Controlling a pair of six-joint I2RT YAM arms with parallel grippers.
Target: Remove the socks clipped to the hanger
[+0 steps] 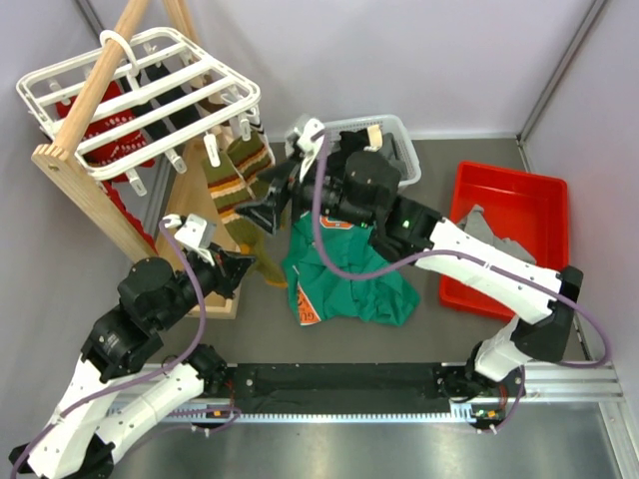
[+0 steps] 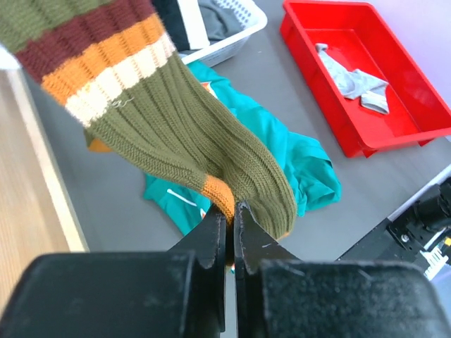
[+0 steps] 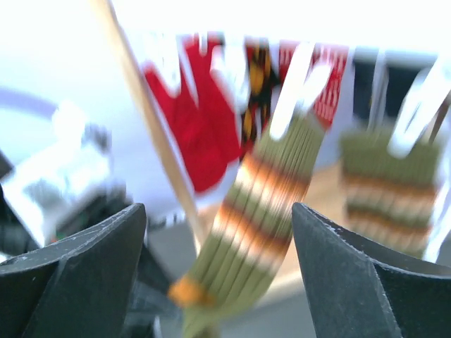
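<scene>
Now pinching the heel of the striped sock with the left pincer, likely for pulling it from the hanger; with the right pincer spread, facing the clips.

I see wooden A-frame rack at 10 o'clock, green shirt with orange print crumpled at centre, white basket at 12, red bin at 3.

Bright, even light; blurry right-wrist view.
</scene>
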